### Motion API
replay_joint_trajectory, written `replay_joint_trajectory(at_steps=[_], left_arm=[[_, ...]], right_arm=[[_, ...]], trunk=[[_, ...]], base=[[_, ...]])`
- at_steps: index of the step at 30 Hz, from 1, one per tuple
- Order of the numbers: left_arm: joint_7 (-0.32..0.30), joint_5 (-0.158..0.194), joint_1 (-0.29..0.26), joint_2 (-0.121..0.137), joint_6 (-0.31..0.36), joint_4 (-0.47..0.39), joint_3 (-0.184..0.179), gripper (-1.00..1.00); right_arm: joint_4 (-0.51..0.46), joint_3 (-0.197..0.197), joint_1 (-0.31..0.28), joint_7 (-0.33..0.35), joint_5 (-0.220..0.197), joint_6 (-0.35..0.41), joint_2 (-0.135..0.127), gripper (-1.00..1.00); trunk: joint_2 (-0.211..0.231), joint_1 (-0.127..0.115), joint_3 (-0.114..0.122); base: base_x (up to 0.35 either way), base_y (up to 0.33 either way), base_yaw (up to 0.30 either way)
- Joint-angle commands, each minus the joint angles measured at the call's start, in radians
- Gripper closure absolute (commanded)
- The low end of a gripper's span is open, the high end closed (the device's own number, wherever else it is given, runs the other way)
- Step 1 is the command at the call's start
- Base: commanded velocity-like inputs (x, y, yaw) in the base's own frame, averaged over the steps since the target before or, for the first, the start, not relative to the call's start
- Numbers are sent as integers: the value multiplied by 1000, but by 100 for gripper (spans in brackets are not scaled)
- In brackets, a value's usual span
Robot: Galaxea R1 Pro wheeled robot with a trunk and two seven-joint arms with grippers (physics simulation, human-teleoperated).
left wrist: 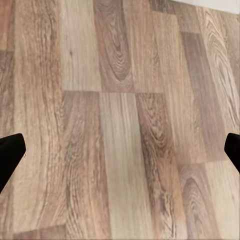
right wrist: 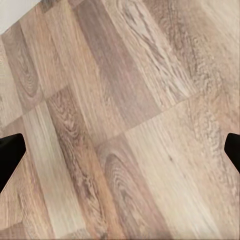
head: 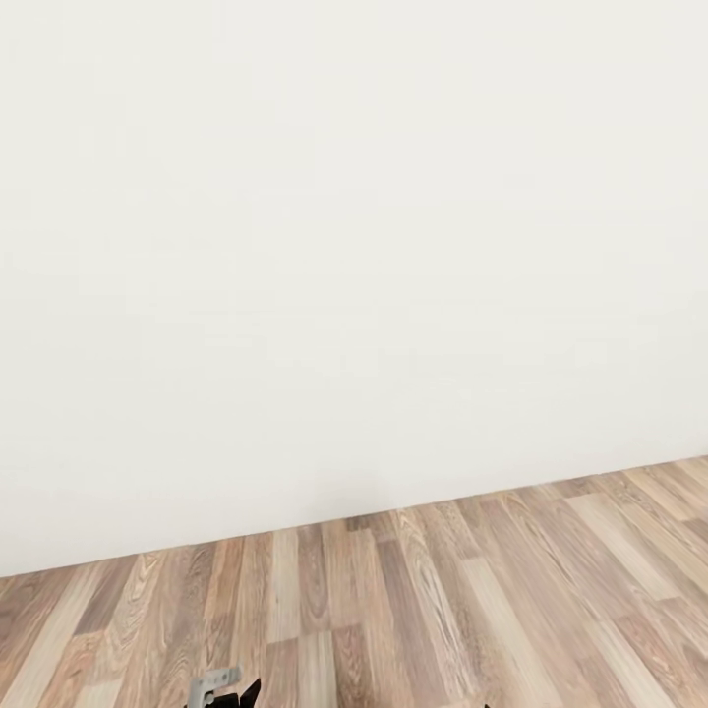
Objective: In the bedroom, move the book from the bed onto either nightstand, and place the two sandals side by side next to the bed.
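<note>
I face a bare white wall (head: 354,246) of the bedroom, with light brown wood-plank floor (head: 413,610) running along its foot. The book, the bed, the nightstand and the sandals are out of view. In the left wrist view my left gripper (left wrist: 120,155) hangs open over the planks, its black fingertips (left wrist: 11,150) far apart and nothing between them. In the right wrist view my right gripper (right wrist: 120,155) is open too, its dark fingertips (right wrist: 10,150) spread wide above bare floor. A grey and black part of my left arm (head: 224,688) pokes in at the lower edge of the head view.
The wall meets the floor along a line slanting up to the right (head: 393,511). A sliver of white wall (right wrist: 15,12) shows beyond the planks in the right wrist view. Open floor lies between me and the wall.
</note>
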Motion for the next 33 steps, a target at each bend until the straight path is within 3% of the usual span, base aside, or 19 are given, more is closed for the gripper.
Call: replay_joint_trajectory(at_steps=[1,14,18,33], left_arm=[[-9,4,-1,0,0,1,8,-100],[-9,4,-1,0,0,2,8,-100],[-9,4,-1,0,0,0,8,-100],[-9,4,-1,0,0,2,8,-100]], right_arm=[[2,7,-1,3,-10,-4,0,-100],[2,7,-1,3,-9,-4,-1,-100],[2,7,-1,3,-9,-4,-1,-100],[2,7,-1,3,-9,-4,-1,-100]], trunk=[[0,0,-1],[0,0,-1],[0,0,-1],[0,0,-1]], base=[[326,53,-42],[228,7,-226],[102,0,-47],[319,0,-2]])
